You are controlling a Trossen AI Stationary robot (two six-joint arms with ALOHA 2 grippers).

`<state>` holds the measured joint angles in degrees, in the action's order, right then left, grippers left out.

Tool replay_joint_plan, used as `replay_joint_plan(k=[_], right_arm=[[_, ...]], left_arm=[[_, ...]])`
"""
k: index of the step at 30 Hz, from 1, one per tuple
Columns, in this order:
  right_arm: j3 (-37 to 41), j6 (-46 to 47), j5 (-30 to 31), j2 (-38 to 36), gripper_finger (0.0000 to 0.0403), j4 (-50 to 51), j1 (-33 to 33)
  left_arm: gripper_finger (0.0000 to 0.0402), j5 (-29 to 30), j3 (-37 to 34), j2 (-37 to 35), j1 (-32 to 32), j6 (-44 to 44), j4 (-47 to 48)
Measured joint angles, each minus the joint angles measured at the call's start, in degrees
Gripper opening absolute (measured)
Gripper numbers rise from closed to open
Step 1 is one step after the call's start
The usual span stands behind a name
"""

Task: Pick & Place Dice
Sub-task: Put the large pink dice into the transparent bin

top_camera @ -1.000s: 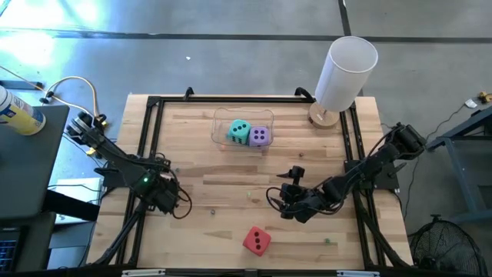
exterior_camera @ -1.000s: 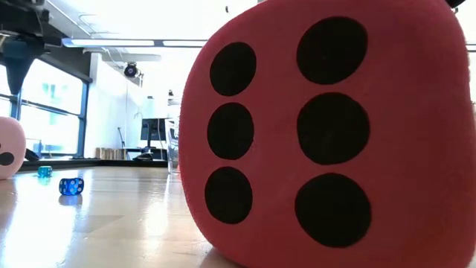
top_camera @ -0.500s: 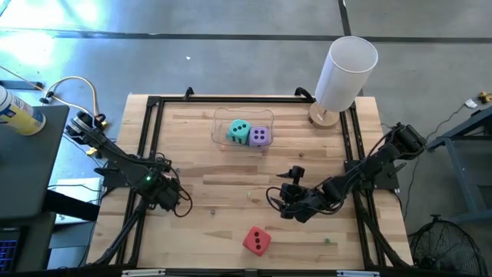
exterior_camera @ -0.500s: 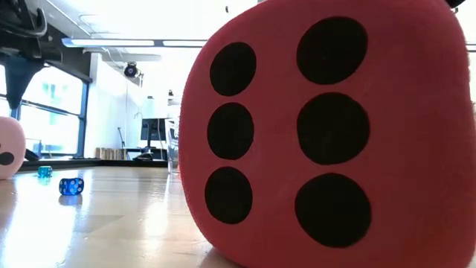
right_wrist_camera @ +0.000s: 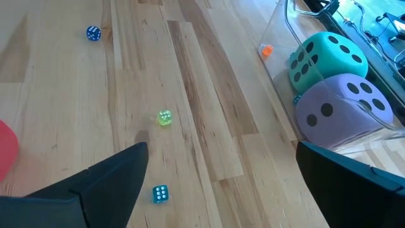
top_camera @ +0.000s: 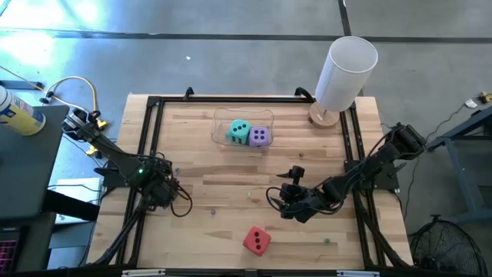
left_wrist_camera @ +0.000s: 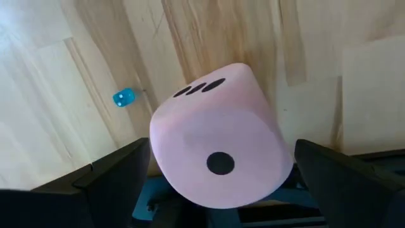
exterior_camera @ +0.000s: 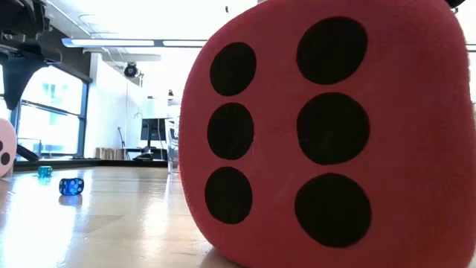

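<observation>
Pink die framed between the left gripper's fingers, two dice already binned, red die untouched.

Teal die [top_camera: 238,131] and purple die [top_camera: 260,136] are seen side by side inside the clear container [top_camera: 220,117] at upper centre of the high view, so half the job is judged done. The pink die [left_wrist_camera: 218,136] is seen between the spread fingers of the left gripper [left_wrist_camera: 215,190] at the table's left side; whether it is actually gripped or lifted cannot be told. The red die [top_camera: 257,241] is left on the wood at lower centre, still to be collected. The right gripper [top_camera: 278,201] is held at centre right with fingers wide apart and nothing between them. Several tiny dice [right_wrist_camera: 161,194] are scattered on the table [top_camera: 231,177].
</observation>
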<state>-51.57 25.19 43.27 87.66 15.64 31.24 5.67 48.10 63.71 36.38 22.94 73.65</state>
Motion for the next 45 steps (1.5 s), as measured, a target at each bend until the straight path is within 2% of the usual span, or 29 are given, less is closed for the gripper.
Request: replay_joint_plan(k=[9, 19, 38, 45], right_arm=[[0.0, 0.0, 0.01, 0.0, 0.0394, 0.0, 0.0], [0.0, 0.0, 0.02, 0.0, 0.0394, 0.0, 0.0], [0.0, 0.0, 0.02, 0.0, 0.0394, -0.02, 0.0], [0.0, -0.02, 0.02, 0.0, 0.0394, -0.02, 0.0]], left_arm=[[0.0381, -2.02, 0.0, -0.01, 0.0, 5.12, 0.0], [0.0381, -3.89, 0.0, -0.01, 0.11, 4.35, 0.02], [0.0381, -4.74, 0.02, 0.01, -0.66, 31.79, 0.0], [0.0381, -4.53, 0.02, 0.01, -0.66, 33.71, 0.0]])
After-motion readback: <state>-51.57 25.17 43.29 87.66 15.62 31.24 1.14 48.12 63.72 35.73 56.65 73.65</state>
